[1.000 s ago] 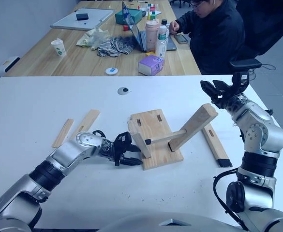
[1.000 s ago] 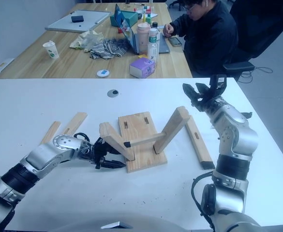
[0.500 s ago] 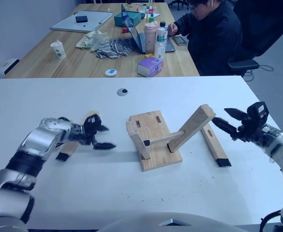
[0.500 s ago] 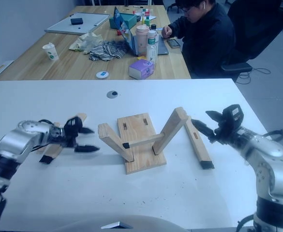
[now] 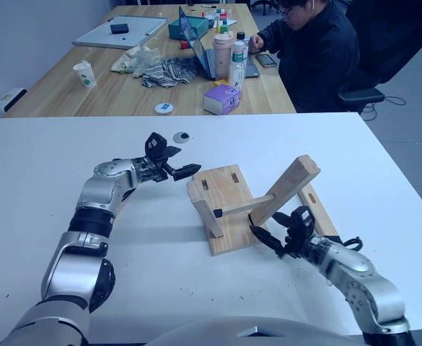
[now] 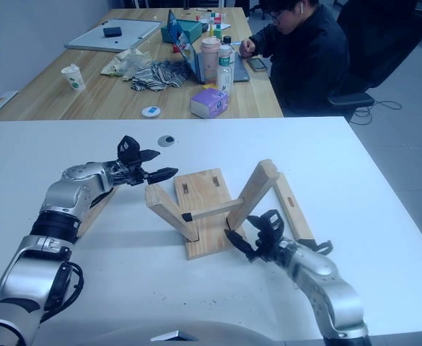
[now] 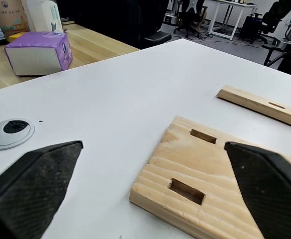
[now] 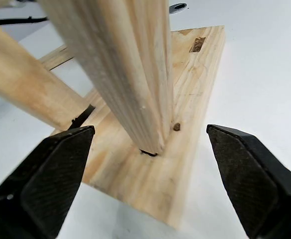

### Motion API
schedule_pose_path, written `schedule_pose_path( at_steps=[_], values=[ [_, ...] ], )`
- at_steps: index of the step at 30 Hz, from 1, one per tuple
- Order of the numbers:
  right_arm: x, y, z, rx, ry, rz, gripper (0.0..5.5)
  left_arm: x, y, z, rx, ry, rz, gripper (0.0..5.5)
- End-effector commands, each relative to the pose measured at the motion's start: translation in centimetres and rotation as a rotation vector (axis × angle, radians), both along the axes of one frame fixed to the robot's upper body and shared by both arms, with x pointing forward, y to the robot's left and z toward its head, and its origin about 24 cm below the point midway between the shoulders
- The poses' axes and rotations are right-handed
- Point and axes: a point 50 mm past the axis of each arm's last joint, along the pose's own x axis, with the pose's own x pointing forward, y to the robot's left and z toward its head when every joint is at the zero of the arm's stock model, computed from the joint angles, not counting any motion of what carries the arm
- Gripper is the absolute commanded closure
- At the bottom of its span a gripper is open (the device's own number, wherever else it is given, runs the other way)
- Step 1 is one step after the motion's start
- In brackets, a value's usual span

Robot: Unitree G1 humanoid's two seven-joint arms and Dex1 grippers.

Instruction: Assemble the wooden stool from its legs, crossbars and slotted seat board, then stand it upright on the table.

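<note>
With left pincer [image 5: 174,161] and right pincer [image 5: 280,229] both wide and empty, the stiff, light leg [image 5: 286,189] seems best gripped near its slotted base.

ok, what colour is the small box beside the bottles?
The box is purple with a pale end; the left wrist view shows it best.

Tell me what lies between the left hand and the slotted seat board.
Nothing: bare white table separates the left hand from the seat board, as the left wrist view shows; the round grommet sits off to one side.
</note>
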Motion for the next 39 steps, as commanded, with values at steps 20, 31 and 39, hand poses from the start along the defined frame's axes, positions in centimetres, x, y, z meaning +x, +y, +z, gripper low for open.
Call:
schedule_pose_path(
  at_steps=[20,31,39],
  values=[
    [7.5,-6.1,-1.1,-0.147,-0.170,0.355,5.42,1.9,0.3,0.6,0.034,0.002,-0.001,0.23],
    [3.9,-8.8,2.8,-0.144,-0.157,0.314,4.14,2.4,0.2,-0.6,0.033,-0.115,0.140,0.23],
    [-1.2,-4.3,1.2,-0.148,0.127,0.590,3.61,3.5,-0.8,-3.8,0.445,-0.178,0.292,0.23]
  ],
)
